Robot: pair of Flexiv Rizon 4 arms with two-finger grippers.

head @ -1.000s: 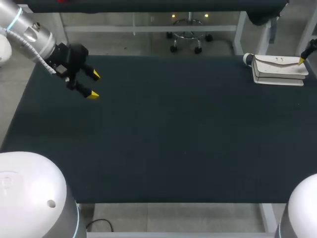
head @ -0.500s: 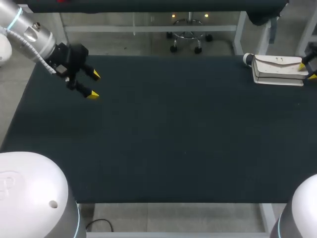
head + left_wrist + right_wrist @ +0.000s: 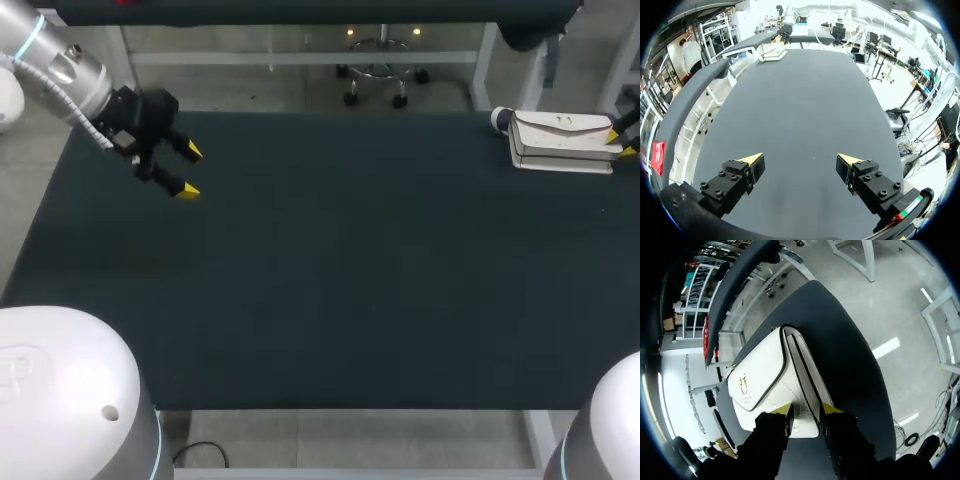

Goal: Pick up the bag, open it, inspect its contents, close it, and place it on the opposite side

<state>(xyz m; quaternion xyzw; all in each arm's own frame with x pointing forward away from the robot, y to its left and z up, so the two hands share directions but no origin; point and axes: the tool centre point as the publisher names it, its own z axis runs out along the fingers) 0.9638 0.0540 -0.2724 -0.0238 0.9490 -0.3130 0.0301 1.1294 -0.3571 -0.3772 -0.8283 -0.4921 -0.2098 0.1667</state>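
- The bag (image 3: 560, 140) lies flat at the far right corner of the table (image 3: 350, 270), white, flap shut, its gold clasp (image 3: 743, 381) facing up; it has not been lifted.
- The right gripper (image 3: 620, 144) sits at the bag's right end, at the very edge of the head view; in the right wrist view the two yellow tips stand close together with that end between them, each touching it; I read the jaws as pinching the bag there, on a narrow strip only and not across the whole body.
- The left gripper (image 3: 188, 170) hangs above the far left part of the table, well apart from the bag; its jaws are spread wide with nothing between them.
- Step in hand, as I judge it: the pick-up, at the point of grasping; opening, inspecting, closing and placing on the left side are all still to do.
- The next move calls for a straight lift with the pinch kept firm; the grip is at one end, so the bag would probably hang or swing from it.
- Opening the flap probably needs the left arm to come across and hold or lift at the clasp side, since one gripper cannot both carry and open.
- Risk: the smooth end slipping out of so small a hold.
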